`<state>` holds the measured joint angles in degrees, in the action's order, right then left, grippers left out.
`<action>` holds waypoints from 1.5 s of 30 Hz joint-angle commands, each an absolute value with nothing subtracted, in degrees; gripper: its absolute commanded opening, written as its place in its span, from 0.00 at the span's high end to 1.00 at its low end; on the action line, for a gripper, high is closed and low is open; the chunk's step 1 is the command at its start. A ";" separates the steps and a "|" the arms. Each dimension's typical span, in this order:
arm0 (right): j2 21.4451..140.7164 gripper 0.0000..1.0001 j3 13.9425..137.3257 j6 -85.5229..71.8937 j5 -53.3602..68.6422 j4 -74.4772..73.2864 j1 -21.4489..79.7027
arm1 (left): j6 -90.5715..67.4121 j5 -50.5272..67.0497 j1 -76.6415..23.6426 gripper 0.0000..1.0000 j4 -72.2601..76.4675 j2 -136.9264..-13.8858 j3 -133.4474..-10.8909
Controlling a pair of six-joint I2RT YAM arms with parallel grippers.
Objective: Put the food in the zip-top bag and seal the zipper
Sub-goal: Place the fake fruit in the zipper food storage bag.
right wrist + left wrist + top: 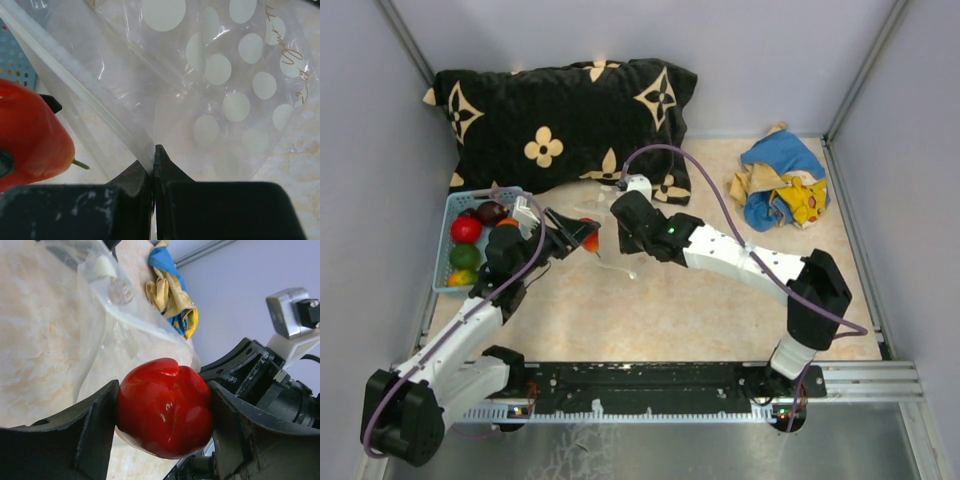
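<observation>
Beside the basket (480, 193), left gripper (578, 238) clamps a red pepper (165, 407); right gripper (153, 165) pinches the zipper (75, 82).

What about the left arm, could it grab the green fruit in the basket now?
Probably not yet. The basket sits beside that arm and nothing covers the green fruit, but the left claw is shut on a red pepper at the bag, so it must drop that first.

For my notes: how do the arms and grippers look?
The left arm and right arm have white links, black joints and a purple cable each. The left gripper and right gripper are black. The right arm carries a green light.
</observation>
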<state>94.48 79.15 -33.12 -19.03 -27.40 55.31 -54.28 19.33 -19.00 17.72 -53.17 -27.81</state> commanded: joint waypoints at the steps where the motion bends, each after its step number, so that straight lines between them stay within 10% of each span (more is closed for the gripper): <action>1: 90.96 1.00 78.72 -35.21 -15.15 -24.10 54.94 | -56.20 15.36 -20.01 0.56 24.52 -52.29 -26.75; 14: 88.15 1.00 78.17 -37.11 -11.44 -21.76 54.95 | -55.04 10.56 -24.17 0.48 27.05 -51.66 -24.12; 29: 87.26 1.00 77.87 -37.87 -9.18 -20.42 54.92 | -49.42 12.63 -24.45 0.11 20.45 -53.32 -30.23; 45: 86.88 1.00 78.99 -38.18 -8.46 -21.07 53.32 | -33.35 4.43 -24.50 0.10 -12.17 -47.81 -46.03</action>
